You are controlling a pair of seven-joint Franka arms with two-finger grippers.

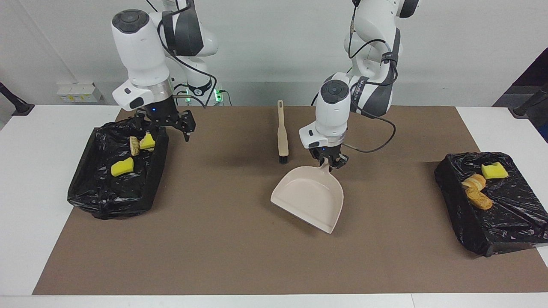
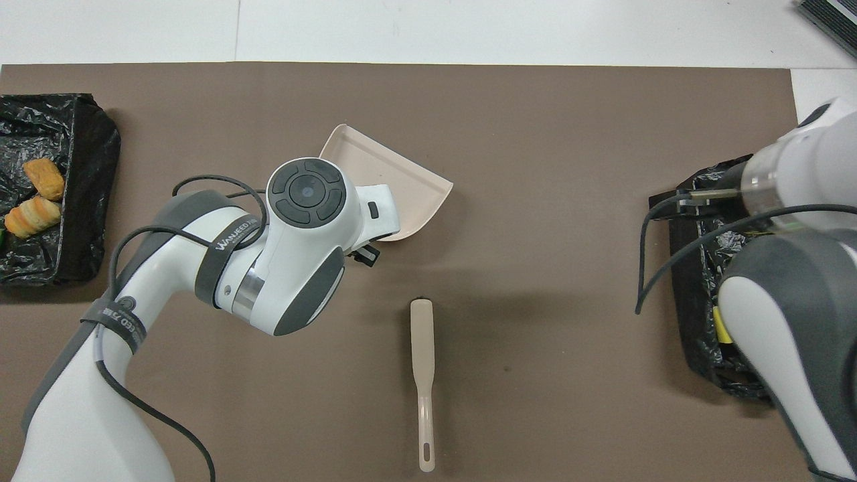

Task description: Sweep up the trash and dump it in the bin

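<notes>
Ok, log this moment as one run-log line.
left hand: on dustpan handle | right hand: over bin rim | brush: lying on mat | trash: in both bins, none loose

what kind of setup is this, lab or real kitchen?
Likely a robotics lab bench: bare white wall, brown mat on a white table, staged props like the dustpan, brush and bag-lined bins.

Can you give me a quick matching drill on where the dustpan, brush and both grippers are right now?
Things:
1. dustpan
2. brush
3. right gripper
4. left gripper

Places or states:
A. lying free on the mat, untouched
B. at the dustpan's handle
C. empty, at the edge of a black-lined bin
D. held above the mat, mid-table

Pairs: 1-D, 2-A, 3-C, 4-B
</notes>
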